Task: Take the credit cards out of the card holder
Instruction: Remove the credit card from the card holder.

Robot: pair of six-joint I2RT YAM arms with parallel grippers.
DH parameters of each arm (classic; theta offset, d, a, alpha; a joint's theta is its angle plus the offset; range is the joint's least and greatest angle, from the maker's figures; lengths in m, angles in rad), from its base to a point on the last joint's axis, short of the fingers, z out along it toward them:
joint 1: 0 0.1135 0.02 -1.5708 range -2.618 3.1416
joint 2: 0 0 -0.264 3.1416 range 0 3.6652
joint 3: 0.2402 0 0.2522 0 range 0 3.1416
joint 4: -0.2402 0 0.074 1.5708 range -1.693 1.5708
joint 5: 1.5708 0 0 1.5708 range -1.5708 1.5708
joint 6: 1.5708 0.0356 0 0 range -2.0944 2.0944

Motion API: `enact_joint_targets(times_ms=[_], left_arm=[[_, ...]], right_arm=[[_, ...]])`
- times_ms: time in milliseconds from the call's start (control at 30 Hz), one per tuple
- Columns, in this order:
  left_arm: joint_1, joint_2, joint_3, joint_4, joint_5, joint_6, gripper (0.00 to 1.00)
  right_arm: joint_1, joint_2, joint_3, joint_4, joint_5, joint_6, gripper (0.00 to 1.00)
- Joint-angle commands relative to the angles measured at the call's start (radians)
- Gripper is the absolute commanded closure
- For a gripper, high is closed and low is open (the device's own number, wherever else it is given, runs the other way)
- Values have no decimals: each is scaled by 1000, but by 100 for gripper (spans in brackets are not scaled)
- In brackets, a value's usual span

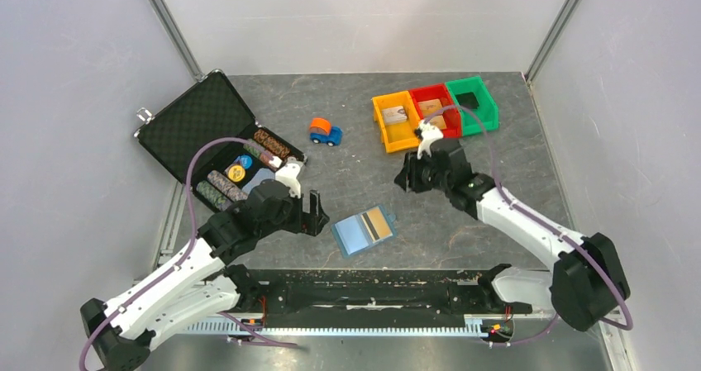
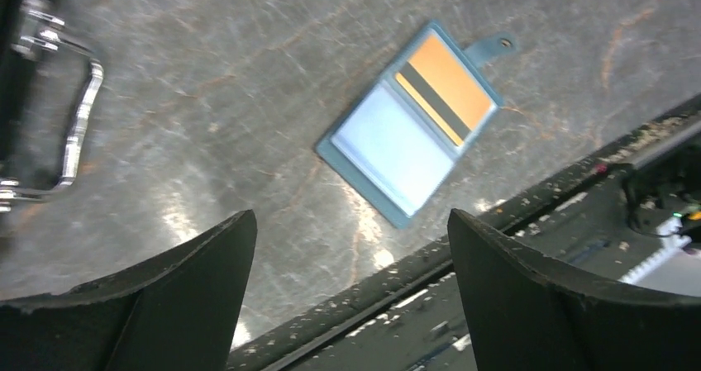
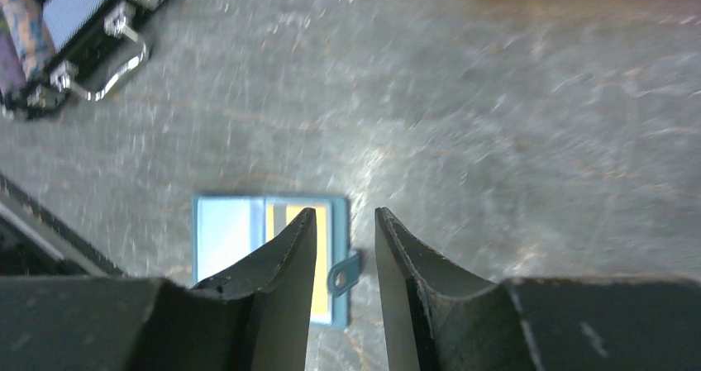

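Note:
The light-blue card holder (image 1: 354,235) lies open and flat near the table's front edge. A tan credit card (image 1: 379,222) with a dark stripe sits in its right half. It also shows in the left wrist view (image 2: 388,152) with the card (image 2: 450,82) and the closing tab (image 2: 498,45). My left gripper (image 1: 318,214) is open and empty, just left of the holder and above the table (image 2: 349,218). My right gripper (image 1: 407,179) hovers beyond the holder, its jaws a narrow gap apart and empty (image 3: 345,212). Below it lie the holder (image 3: 225,235) and its tab (image 3: 344,273).
An open black case (image 1: 192,116) with poker chips stands at the left; its handle (image 2: 76,115) shows in the left wrist view. A blue-and-orange toy car (image 1: 325,131) sits mid-table. Orange (image 1: 382,125), red (image 1: 417,95) and green (image 1: 488,98) bins stand at the back right.

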Motion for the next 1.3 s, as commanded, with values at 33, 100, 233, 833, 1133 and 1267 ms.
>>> enact_joint_targets(times_ms=[33, 100, 233, 833, 1133, 1267], left_arm=[[2, 16, -124, 211, 198, -204, 12], [2, 35, -177, 288, 229, -253, 14], [2, 75, -245, 374, 257, -299, 15], [2, 59, -368, 521, 216, -380, 19], [2, 17, -376, 488, 186, -368, 24], [3, 28, -368, 475, 179, -359, 26]], right_arm=[[129, -88, -155, 138, 80, 67, 65], [191, -94, -183, 153, 102, 64, 65], [271, -75, -216, 190, 117, 62, 63], [343, 130, -211, 237, 165, 9, 54], [353, 159, -262, 236, 103, -24, 56], [385, 166, -277, 219, 91, -56, 67]])
